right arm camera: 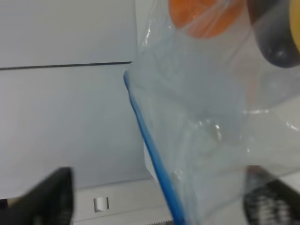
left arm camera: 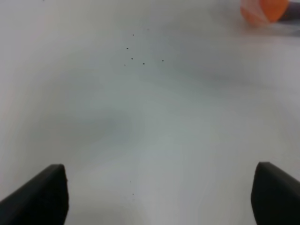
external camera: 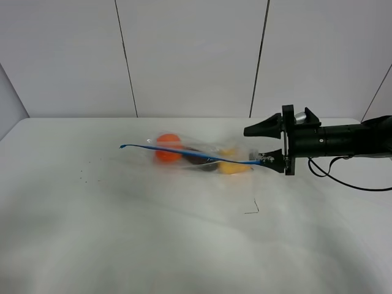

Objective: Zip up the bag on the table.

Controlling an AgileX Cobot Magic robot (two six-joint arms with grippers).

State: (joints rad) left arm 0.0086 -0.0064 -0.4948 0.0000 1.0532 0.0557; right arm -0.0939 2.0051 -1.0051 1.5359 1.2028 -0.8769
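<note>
The clear plastic bag (external camera: 202, 154) lies on the white table (external camera: 122, 239), blurred, with orange, yellow and dark produce inside. Its blue zipper strip (external camera: 147, 147) runs from the left end to my right gripper (external camera: 257, 146). That gripper is open, its fingers wide apart at the bag's right end, and the lower finger (external camera: 274, 161) touches the strip's end. In the right wrist view the bag (right arm camera: 211, 117) and the strip (right arm camera: 150, 140) sit between the spread fingers. My left gripper (left arm camera: 159, 197) is open over bare table, with orange produce (left arm camera: 265, 10) far ahead.
A short dark thread (external camera: 252, 208) lies on the table in front of the bag. Several tiny dark specks (external camera: 82, 174) lie to the left and show in the left wrist view (left arm camera: 133, 54). A panelled white wall stands behind the table.
</note>
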